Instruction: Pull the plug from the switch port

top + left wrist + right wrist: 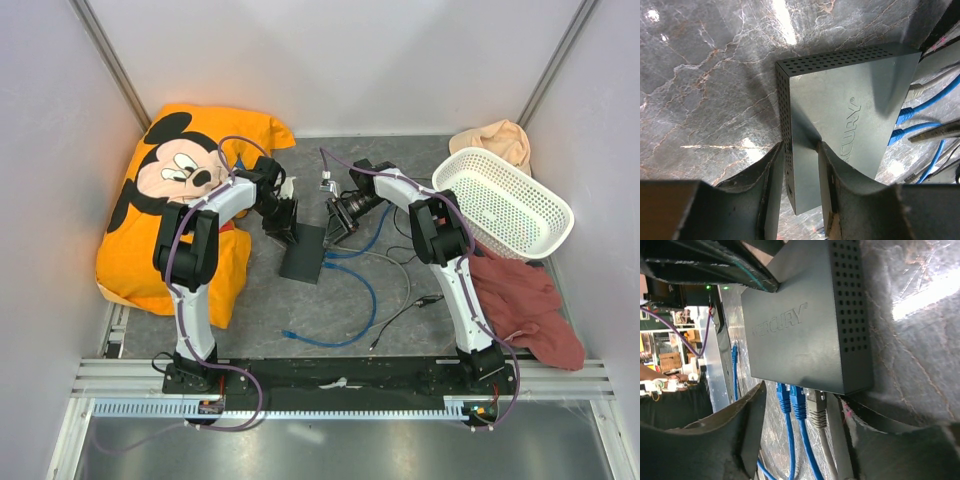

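switch: the switch [303, 255] is lying flat on the bench [705, 75] between the two arms; it is a thin matte-black rectangular box with raised lettering on top and rows of small round holes in its short side wall
switch port: the switch port row [807, 389] is running along the long edge facing the right arm; three ports side by side are taking plugs
plugs: two blue plugs [790, 400] are sitting just beside a grey plug [816, 410]; each is ribbed where its round cable is leaving
left pincer: the left pincer [800, 147] is part open astride the left long edge of the switch; one finger is pressing the perforated wall, the other is bearing on the top face
right pincer: the right pincer [802, 400] is standing apart around all three plugs and gripping nothing; the grey plug is lying just beside one finger, with a wider gap showing on the blue side
bench surface: grey stone-patterned sheet, veined and catching glare
open room: bare bench is showing on the near side of the switch, crossed by loose blue cables [355, 300]
edges: a soft orange pillow [180, 190] is crowding the left; a white perforated plastic basket [505, 200] and a crumpled red cloth [530, 305] are filling the right
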{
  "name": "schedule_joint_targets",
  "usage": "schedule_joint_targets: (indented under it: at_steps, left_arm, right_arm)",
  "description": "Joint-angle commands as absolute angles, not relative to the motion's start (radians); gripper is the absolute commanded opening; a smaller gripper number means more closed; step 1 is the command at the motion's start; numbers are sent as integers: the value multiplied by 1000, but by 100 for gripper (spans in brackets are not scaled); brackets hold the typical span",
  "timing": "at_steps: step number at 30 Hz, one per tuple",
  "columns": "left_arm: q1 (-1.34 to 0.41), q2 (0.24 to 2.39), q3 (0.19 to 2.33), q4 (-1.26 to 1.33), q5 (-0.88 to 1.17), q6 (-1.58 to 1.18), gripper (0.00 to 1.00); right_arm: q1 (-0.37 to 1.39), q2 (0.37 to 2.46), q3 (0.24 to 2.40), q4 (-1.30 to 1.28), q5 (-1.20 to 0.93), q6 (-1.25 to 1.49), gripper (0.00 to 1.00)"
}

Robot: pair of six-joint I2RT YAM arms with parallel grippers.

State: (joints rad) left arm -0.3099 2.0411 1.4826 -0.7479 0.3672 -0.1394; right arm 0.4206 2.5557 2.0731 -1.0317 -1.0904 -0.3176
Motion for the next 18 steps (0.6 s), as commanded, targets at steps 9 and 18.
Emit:
schedule_joint_targets:
  at_steps: [9,18]
  left_arm:
    - [-311,2074,1460,-653,276,-92,40]
    - [-311,2079,1465,-653,265,-80,40]
  right_arm:
    - [417,2651,2039,-854,-845,-373,56]
    - [405,2675,2051,-888,-871,-365,51]
